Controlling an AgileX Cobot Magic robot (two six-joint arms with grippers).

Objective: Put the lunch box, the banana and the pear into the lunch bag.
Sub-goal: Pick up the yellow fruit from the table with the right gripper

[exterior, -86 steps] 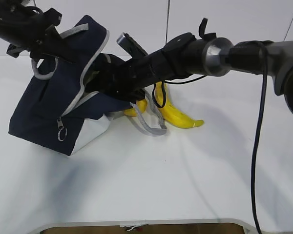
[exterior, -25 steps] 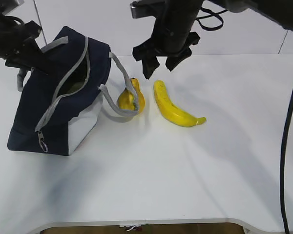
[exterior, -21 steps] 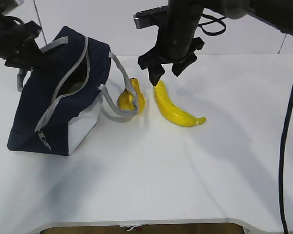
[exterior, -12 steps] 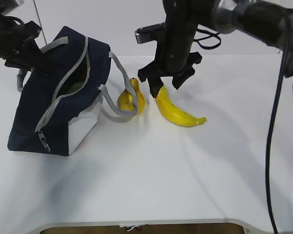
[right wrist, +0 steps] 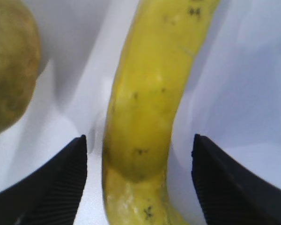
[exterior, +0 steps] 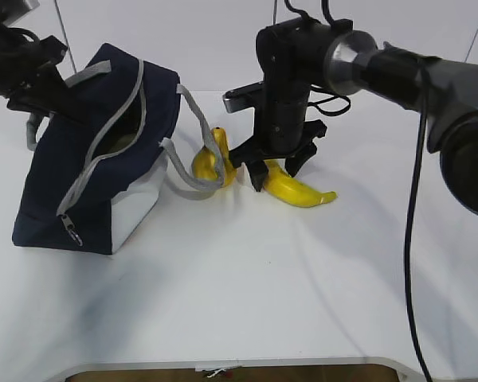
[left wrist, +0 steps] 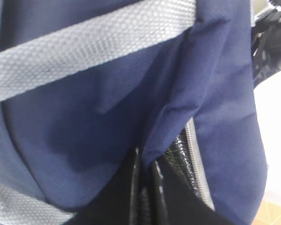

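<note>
The navy lunch bag (exterior: 88, 175) stands at the left with its zipper open. My left gripper (exterior: 60, 99) is shut on the bag's fabric edge (left wrist: 178, 117), and its fingertips (left wrist: 144, 168) pinch a navy fold. The banana (exterior: 299, 189) lies on the white table, with the pear (exterior: 211, 163) to its left behind a grey handle. My right gripper (exterior: 275, 177) is low over the banana and open. Its fingers (right wrist: 56, 183) stand on either side of the banana (right wrist: 150, 108), apart from it. The pear (right wrist: 9, 65) shows at the left. The lunch box is hidden; only a pale patch shows in the bag's opening.
A grey webbing handle (exterior: 187, 171) loops from the bag in front of the pear. The white table (exterior: 247, 286) stretches toward the front edge. The right arm's black cable (exterior: 418, 199) hangs down at the right.
My right gripper, which reached into the bag earlier, has come down from above the fruit, and its open fingers now straddle the banana. The bag and the left arm have moved a little; the pear has not moved.
</note>
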